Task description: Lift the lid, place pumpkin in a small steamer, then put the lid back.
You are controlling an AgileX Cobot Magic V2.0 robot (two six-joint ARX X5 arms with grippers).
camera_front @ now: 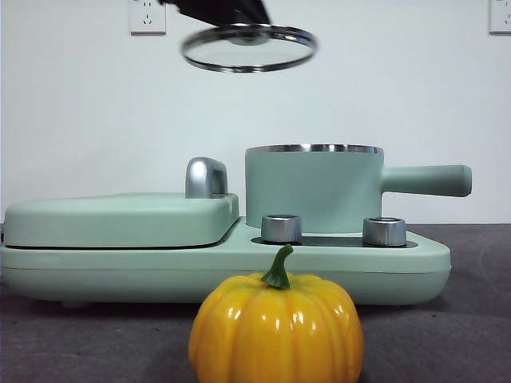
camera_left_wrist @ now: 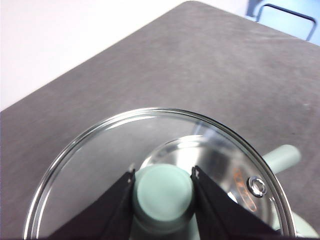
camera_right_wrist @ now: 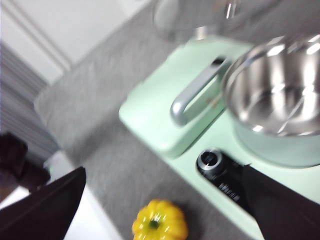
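Observation:
The clear glass lid (camera_front: 247, 49) with its steel rim hangs high above the table, up and to the left of the small steamer (camera_front: 313, 187). My left gripper (camera_left_wrist: 163, 176) is shut on the lid's mint green knob (camera_left_wrist: 164, 192); through the glass I see the steamer's steel inside. The mint green steamer stands uncovered on the base, its long handle (camera_front: 425, 180) pointing right. The yellow-orange pumpkin (camera_front: 276, 327) with a green stem sits on the grey table in front of the base. My right gripper (camera_right_wrist: 162, 200) is open, hovering over the pumpkin (camera_right_wrist: 160, 226) and the uncovered steamer (camera_right_wrist: 277, 100).
A long mint green base (camera_front: 223, 267) carries two silver knobs (camera_front: 281, 228) and a flat grill cover (camera_front: 120, 217) with a steel handle (camera_front: 205, 177) on its left half. The table's edge and a white floor strip show near the right gripper.

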